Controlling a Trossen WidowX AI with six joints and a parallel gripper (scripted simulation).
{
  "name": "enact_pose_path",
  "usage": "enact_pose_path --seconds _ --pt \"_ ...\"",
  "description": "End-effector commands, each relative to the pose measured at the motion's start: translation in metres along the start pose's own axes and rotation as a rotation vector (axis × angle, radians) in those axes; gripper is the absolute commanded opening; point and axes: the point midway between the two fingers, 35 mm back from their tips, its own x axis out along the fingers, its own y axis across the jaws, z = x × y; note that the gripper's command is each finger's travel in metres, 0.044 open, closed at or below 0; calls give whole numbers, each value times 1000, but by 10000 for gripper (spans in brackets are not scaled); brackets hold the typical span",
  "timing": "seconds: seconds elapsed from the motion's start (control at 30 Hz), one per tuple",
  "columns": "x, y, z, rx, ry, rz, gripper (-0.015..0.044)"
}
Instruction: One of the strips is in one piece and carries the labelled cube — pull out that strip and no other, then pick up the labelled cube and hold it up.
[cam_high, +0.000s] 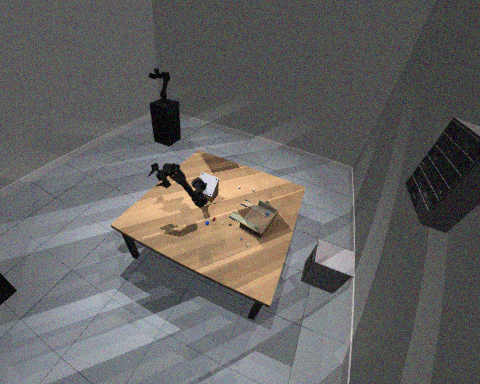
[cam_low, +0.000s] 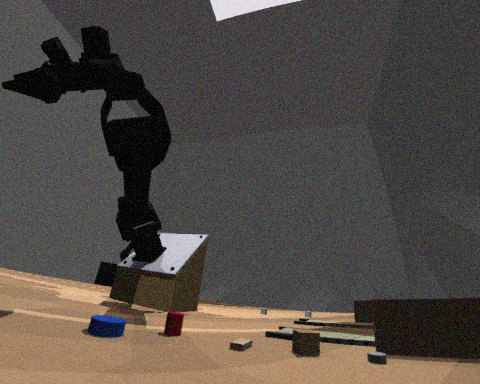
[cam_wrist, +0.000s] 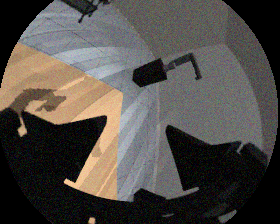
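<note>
My gripper (cam_high: 151, 171) (cam_low: 6, 84) (cam_wrist: 138, 123) is open and empty, raised high at the left, far from the strips. A pale green strip (cam_high: 242, 220) (cam_low: 345, 338) sticks out from a brown open box (cam_high: 251, 230) (cam_low: 425, 325). Another thin strip (cam_low: 335, 324) shows behind it in the exterior view. Whether either strip is in one piece is hidden by the box and the small size. A small brown cube (cam_low: 306, 343) stands in front of the strips. No label can be made out, and I cannot tell which cube is the labelled one.
A blue disc (cam_high: 207, 223) (cam_low: 106, 327) and a red cylinder (cam_high: 214, 219) (cam_low: 174, 324) stand in front of the arm's base. A pale block (cam_low: 241, 344) and a grey disc (cam_low: 376, 357) lie near the box. A blue object (cam_high: 267, 213) shows inside the box.
</note>
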Motion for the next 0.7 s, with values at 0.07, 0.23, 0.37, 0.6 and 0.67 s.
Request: enact_pose_path --seconds 0.07,0.23,0.37,0.6,0.67 --pt "-3 -19 -13 16 35 -87 400" --pt "-30 -78 -58 68 155 -381 400" --pt "-66 -116 -94 111 253 -616 400" --pt "-153 -157 -150 189 423 -1019 400" --pt "-181 -162 -163 210 470 -1130 400"
